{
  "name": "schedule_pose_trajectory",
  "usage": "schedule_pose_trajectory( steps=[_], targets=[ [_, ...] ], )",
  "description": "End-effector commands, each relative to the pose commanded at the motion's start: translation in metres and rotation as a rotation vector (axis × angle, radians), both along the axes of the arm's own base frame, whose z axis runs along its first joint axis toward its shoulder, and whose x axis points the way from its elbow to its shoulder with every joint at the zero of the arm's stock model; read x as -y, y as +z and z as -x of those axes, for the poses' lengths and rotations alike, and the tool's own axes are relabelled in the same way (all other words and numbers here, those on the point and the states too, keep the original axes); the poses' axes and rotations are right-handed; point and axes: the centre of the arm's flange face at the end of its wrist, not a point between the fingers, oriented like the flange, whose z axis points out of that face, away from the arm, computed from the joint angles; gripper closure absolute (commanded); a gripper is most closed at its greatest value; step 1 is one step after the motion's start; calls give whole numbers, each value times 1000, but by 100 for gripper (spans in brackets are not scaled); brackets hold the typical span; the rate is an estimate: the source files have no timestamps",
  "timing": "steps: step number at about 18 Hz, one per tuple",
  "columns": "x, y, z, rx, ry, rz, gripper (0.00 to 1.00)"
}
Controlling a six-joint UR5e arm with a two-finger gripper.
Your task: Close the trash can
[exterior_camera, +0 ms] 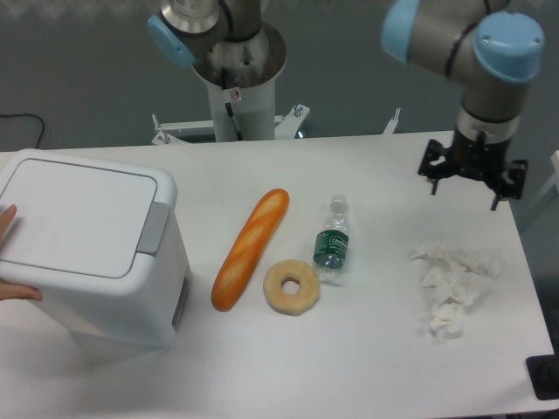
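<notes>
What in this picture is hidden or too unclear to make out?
- Trash can: its inside is hidden by the shut lid; whether the grey latch has caught is too small to tell.
- Person's hand: cut off by the left edge.
- Bottle: label print too small to read.
- Gripper: open, seen from above; fingertips small and dark.

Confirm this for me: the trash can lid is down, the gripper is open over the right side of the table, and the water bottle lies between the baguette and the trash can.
One part is wrong. In the camera view the water bottle lies right of the baguette, between it and the crumpled tissues, not next to the trash can. The lid is down and the gripper is open at the right.
</notes>
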Motion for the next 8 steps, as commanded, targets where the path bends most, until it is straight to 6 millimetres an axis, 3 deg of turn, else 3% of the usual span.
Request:
schedule_pose_trajectory(
  steps=[3,8],
  targets=[
    [23,-1,11,-5,-6,21,0],
    [39,-9,19,6,-10,30,0]
  ],
)
